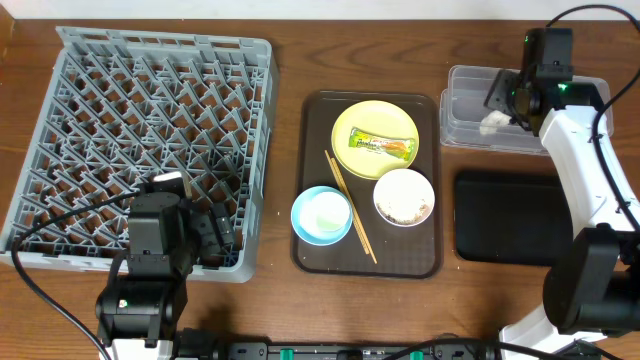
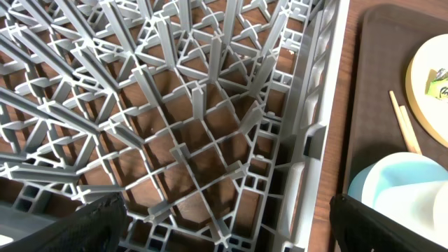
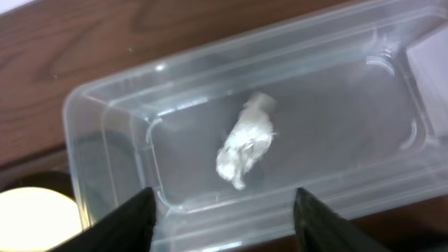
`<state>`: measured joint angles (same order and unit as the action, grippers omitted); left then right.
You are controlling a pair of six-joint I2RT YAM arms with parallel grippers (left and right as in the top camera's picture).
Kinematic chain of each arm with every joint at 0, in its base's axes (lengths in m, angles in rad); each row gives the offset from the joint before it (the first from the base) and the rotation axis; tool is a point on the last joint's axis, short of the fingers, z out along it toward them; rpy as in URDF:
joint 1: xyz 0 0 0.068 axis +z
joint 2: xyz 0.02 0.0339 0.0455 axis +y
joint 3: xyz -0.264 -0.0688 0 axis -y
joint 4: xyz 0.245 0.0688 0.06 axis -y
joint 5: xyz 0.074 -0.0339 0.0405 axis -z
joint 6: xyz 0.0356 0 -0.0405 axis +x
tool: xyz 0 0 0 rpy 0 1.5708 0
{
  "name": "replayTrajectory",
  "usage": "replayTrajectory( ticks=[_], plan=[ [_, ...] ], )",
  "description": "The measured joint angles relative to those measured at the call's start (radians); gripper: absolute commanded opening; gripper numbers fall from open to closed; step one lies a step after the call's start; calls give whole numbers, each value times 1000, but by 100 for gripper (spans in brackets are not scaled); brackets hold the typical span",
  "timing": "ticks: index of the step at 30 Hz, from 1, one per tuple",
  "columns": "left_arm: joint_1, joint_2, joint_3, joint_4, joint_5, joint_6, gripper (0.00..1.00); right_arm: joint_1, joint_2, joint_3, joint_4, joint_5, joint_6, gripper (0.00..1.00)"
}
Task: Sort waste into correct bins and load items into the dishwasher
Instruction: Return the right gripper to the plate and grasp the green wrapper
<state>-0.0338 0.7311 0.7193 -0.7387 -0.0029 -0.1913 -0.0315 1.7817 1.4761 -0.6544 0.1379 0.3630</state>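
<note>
My right claw [image 3: 224, 210] hung released over the clear tub [image 3: 105, 119], its two fingers spread and grasping nothing. Directly beneath it, between the fingers, the one crumpled white tissue [image 3: 245, 150] lay on the tub's floor, the only thing in there. Nearer the arm's base than the claw sat the black tray [image 1: 510, 215]; I saw nothing in it.

Well off to the claw's left, the brown serving tray [image 1: 315, 110] carried one yellow plate [image 1: 350, 125] with one green-and-white wrapper [image 1: 382, 147] on it. It also held two bowls: a light blue one [image 1: 322, 215], and a white bowl [image 1: 404, 197] holding beige scraps. One pair of chopsticks [image 1: 350, 205] lay with the light blue bowl on one side and the plate and white bowl on the other.

Farther left, my left claw [image 2: 224, 224] stood wide open over the near corner of the grey dish rack [image 2: 210, 105], which I saw holding no dishes.
</note>
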Motion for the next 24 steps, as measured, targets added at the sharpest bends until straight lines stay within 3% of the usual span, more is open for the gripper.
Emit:
replayTrajectory(
  ticks=[6, 8, 12, 17, 24],
  plan=[
    [0, 0, 0, 0, 0, 0, 95, 2, 0, 0, 24, -107, -76, 68],
    [0, 0, 0, 0, 0, 0, 95, 8, 0, 0, 30, -189, -165, 68],
    [0, 0, 0, 0, 0, 0, 95, 60, 0, 0, 18, -333, -396, 79],
    [0, 0, 0, 0, 0, 0, 95, 184, 1, 0, -15, -388, -678, 80],
    [0, 0, 0, -1, 0, 0, 95, 328, 65, 0, -6, -385, -885, 83]
  ],
)
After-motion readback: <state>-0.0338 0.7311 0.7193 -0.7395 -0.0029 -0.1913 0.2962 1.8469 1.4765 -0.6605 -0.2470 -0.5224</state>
